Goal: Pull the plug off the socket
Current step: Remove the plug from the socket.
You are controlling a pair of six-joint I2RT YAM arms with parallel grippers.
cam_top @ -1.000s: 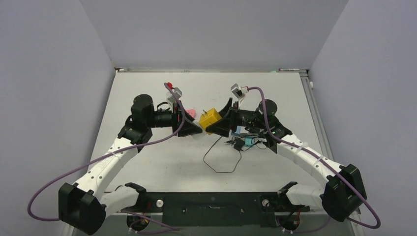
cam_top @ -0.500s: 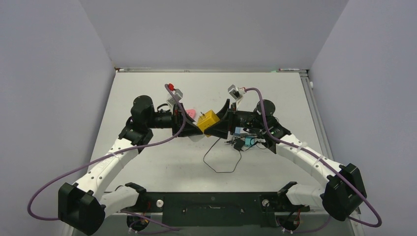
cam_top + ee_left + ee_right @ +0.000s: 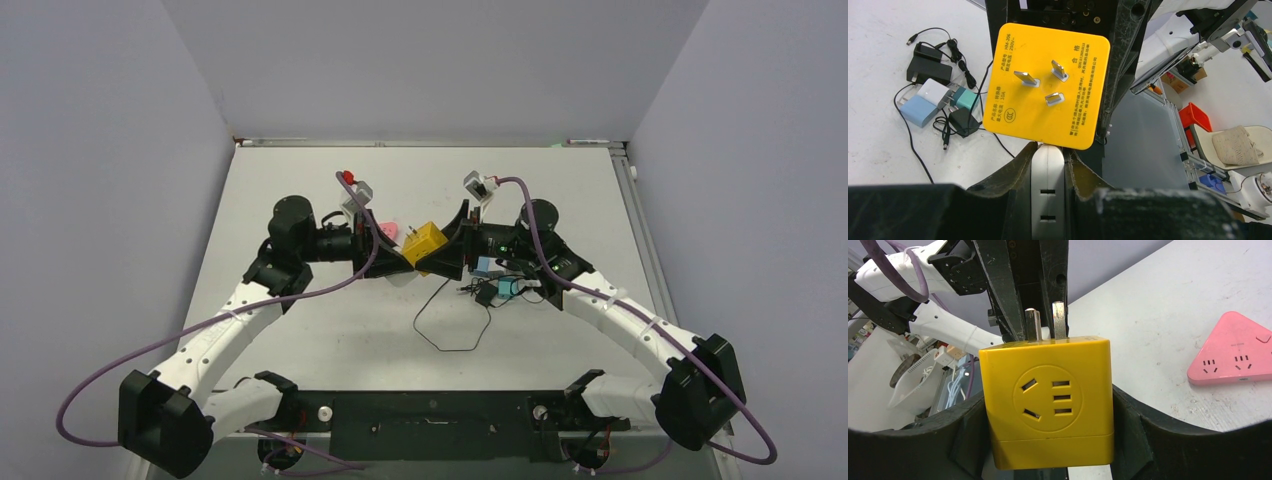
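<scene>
Top external: yellow cube-shaped plastic socket adapter (image 3: 424, 241) between left gripper (image 3: 404, 268) and right gripper (image 3: 434, 258).
Left wrist: fingers (image 3: 1020, 169) clamped on white plastic plug (image 3: 1047, 185), which touches the adapter's lower edge.
Right wrist: jaws grasp adapter's sides; pink triangular socket (image 3: 1233, 355) lies apart on the table.

Here's the white tabletop (image 3: 560, 190) filling the top view, with three pale lavender-grey walls boxing it in: back wall (image 3: 430, 60) at 12 o'clock, left wall (image 3: 90, 200) at 9 o'clock, right wall (image 3: 760, 200) at 3 o'clock. A pale strip (image 3: 637, 215) is edging the table at 3 o'clock. Light is falling evenly and shadows are lying soft. In the left wrist view, beyond the table, a cream chair (image 3: 1264, 134) is carrying a crumpled cloth (image 3: 1235, 145), and a red crate (image 3: 1193, 114) is sitting near it.
</scene>
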